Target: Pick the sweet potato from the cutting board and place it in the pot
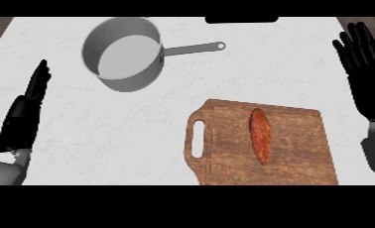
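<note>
An orange-red sweet potato (261,135) lies lengthwise on a wooden cutting board (300,157) at the lower right of the counter. A grey metal pot (123,53) with a long handle pointing right stands at the upper left, and nothing shows inside it. My right hand (361,68) is at the right edge, fingers straight and pointing up, above and to the right of the board. My left hand (26,110) rests at the left edge, fingers straight, below and left of the pot. Neither hand touches anything.
A dark flat object (242,20) sits at the counter's far edge, right of the pot. White counter surface (110,133) stretches between the pot and the board. The board's handle slot (198,139) faces left.
</note>
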Controlling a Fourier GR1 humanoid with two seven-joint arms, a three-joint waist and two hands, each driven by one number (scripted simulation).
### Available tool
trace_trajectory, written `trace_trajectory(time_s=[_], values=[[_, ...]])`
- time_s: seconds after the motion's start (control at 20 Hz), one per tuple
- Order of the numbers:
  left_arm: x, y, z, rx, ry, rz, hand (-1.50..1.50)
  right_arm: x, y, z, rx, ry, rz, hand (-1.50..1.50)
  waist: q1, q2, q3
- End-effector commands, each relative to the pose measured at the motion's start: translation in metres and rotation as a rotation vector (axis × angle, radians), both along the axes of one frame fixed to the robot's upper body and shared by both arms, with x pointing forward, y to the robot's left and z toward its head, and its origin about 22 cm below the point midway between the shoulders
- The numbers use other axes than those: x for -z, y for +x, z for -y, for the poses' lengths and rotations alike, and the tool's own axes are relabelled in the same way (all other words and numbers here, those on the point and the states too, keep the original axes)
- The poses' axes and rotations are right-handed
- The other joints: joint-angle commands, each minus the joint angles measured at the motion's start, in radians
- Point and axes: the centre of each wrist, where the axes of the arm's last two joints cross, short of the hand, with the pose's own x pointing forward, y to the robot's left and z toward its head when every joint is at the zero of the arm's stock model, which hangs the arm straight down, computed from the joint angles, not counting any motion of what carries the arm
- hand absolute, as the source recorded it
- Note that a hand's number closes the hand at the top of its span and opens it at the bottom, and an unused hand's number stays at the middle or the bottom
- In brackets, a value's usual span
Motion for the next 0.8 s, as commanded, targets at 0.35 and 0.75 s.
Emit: trace_trajectory(time_s=[0.35, 0.75], values=[[0.032, -0.027, -0.016, -0.119, -0.098, -0.208, 0.0, 0.048, -0.084, 0.102, 0.552, -0.668, -0.392, -1.5, -0.019, -0.02, -0.003], [0.006, -0.022, -0.022, -0.101, -0.132, -0.245, 0.0, 0.059, -0.166, -0.004, 0.604, -0.581, -0.202, -1.5, 0.002, -0.027, 0.013]])
